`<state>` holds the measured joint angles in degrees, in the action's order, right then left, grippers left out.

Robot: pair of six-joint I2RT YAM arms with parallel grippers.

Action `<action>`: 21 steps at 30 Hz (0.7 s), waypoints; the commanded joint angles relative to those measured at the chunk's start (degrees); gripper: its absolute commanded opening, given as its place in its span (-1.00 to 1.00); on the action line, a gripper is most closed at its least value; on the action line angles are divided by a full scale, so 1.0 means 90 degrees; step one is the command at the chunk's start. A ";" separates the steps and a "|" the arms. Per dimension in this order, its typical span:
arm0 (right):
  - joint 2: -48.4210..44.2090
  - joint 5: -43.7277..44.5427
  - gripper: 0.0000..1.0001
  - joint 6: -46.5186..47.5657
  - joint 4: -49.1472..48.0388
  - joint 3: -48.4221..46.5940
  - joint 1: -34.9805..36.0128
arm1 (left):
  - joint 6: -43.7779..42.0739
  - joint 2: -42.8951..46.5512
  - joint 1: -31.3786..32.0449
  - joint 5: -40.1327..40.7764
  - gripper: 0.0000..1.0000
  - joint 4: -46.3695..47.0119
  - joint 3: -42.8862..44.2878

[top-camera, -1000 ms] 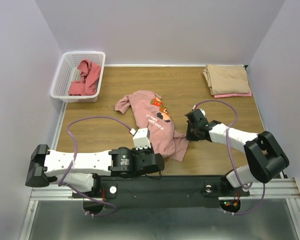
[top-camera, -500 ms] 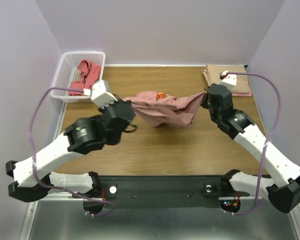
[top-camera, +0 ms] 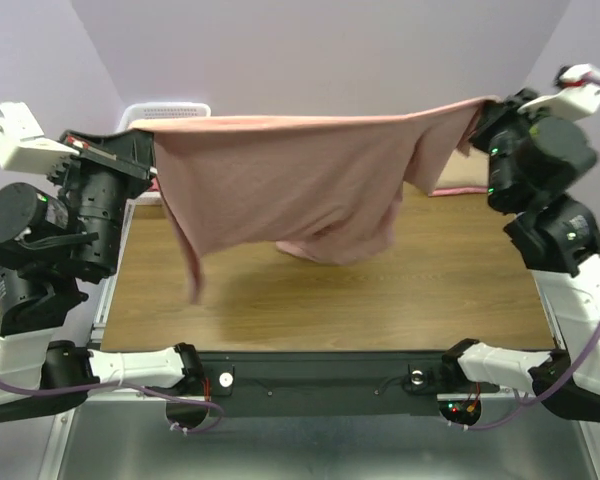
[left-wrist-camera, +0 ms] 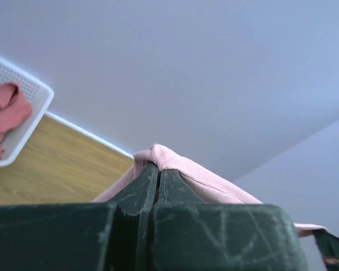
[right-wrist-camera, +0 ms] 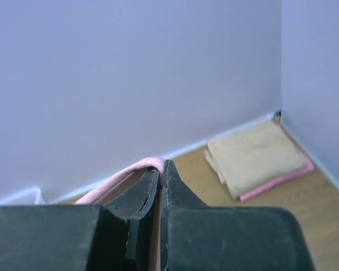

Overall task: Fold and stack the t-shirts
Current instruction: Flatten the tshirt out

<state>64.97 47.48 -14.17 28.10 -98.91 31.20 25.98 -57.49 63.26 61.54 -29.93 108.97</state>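
Note:
A dusty pink t-shirt (top-camera: 290, 180) hangs stretched wide between my two raised grippers, plain side towards the top camera, its lower edge drooping down to the wooden table (top-camera: 380, 300). My left gripper (top-camera: 152, 150) is shut on its left top corner; the cloth (left-wrist-camera: 198, 178) bunches over the pinched left gripper tips (left-wrist-camera: 158, 166). The right gripper (top-camera: 477, 115) is shut on the right top corner, where a pink fold (right-wrist-camera: 124, 175) wraps the closed right gripper tips (right-wrist-camera: 163, 165). A folded tan t-shirt (right-wrist-camera: 254, 158) lies on a folded pink one (right-wrist-camera: 277, 182) at the back right corner.
The white lattice basket (left-wrist-camera: 22, 90) stands at the back left with a crumpled coral-red t-shirt (left-wrist-camera: 5, 110) in it; only its rim (top-camera: 170, 108) shows above the hanging cloth in the top view. Walls close in on three sides.
Both arms have swung up and far apart, lifting the pink t-shirt off the table and stretching it from a crumpled bundle into a wide hanging sheet.

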 commanded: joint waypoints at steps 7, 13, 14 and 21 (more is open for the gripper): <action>0.0515 -0.0284 -0.99 0.1516 -0.0192 -0.2105 -0.0039 | -0.1977 -0.0282 -0.0027 0.0058 -1.00 0.1518 0.0950; 0.1050 -0.0657 -0.99 0.1809 -0.0231 -0.2076 -0.0039 | -0.2455 -0.0846 -0.0037 0.0270 -1.00 0.2133 0.0579; 0.1188 -0.0657 -0.99 0.1838 -0.0280 -0.2076 -0.0039 | -0.2544 -0.0993 -0.0095 0.0475 -1.00 0.2241 0.0559; 0.2974 -0.0996 -0.99 0.1928 -0.0739 -0.2893 -0.0564 | -0.0905 -0.2846 -0.3457 -0.3323 -1.00 0.0798 0.1651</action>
<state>84.88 41.80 2.39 25.36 -119.85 30.28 10.72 -73.82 46.22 53.63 -18.00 119.26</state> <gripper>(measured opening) 0.040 0.037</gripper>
